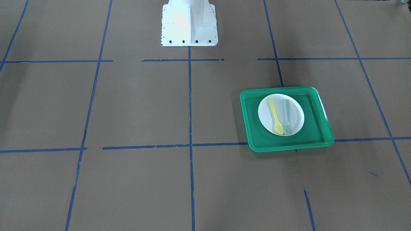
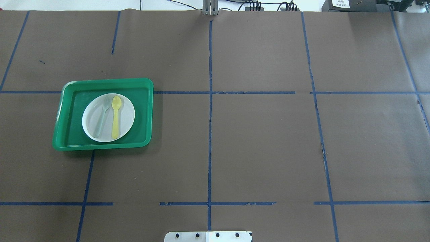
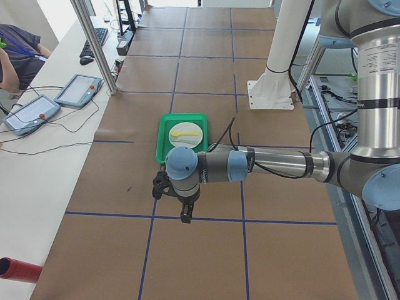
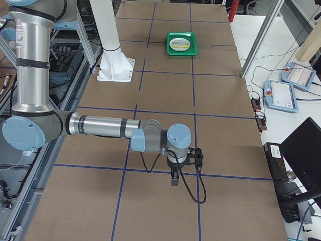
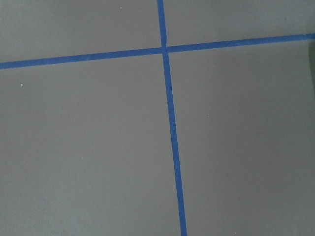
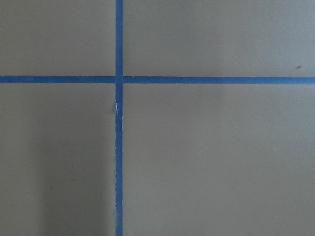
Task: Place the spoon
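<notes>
1. Paper, brown with a blue tape grid, spans every view.
2. Overhead, the spoon lies on the white plate in the green tray, at 3 o'clock from the fork (bowl toward 12).
3. Only the side views show the left gripper and right gripper; I cannot tell how their jaws stand.

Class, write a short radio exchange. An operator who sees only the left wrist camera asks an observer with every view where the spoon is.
Operator: I see only blue tape on brown paper. Where is the spoon?
Observer: The spoon lies on a white plate inside a green tray, on the robot's left half of the table.
Operator: Is it alone on the plate?
Observer: No, a grey-green fork lies beside it on the same plate.
</notes>
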`<control>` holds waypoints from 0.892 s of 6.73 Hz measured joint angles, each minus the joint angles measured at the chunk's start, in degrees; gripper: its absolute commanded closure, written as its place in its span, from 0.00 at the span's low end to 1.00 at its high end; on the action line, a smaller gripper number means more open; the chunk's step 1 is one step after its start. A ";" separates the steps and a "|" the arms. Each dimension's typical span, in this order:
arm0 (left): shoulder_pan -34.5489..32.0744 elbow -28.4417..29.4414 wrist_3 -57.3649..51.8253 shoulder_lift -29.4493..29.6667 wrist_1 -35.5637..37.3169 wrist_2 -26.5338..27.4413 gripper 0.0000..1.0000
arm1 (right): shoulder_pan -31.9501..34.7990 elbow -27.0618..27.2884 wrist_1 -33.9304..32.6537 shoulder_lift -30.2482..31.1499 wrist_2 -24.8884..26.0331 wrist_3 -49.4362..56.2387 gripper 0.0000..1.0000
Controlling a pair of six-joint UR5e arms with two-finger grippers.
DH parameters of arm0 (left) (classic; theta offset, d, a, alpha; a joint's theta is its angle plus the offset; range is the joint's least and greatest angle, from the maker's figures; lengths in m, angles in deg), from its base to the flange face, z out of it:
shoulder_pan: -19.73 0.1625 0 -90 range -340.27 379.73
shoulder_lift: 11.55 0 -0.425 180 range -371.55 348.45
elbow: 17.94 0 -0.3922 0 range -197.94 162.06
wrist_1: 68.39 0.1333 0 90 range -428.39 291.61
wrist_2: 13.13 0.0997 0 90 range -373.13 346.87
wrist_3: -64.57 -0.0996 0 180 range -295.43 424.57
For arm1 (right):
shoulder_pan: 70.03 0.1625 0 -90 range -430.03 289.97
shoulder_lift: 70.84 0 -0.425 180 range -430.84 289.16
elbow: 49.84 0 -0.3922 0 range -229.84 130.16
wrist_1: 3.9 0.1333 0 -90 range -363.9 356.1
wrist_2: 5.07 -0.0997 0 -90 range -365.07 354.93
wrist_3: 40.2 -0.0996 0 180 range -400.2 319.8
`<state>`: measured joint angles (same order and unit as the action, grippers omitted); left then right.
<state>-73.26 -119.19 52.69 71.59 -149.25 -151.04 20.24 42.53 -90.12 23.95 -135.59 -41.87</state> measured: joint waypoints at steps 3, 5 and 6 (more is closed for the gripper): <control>0.00 -0.99 -0.52 0.79 -0.98 -0.03 0.00 | 0.00 0.00 -0.06 0.00 0.00 0.00 0.00; 4.12 -1.31 1.26 3.36 -9.90 0.17 0.00 | 0.00 -0.02 -0.05 -0.01 0.00 0.00 0.00; 8.54 -1.59 6.70 4.75 -14.54 0.47 0.00 | 0.00 -0.03 -0.05 0.01 0.00 0.00 0.00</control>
<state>-64.72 -120.78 59.39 76.34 -163.79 -150.57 20.24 42.50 -90.16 23.96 -135.59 -41.87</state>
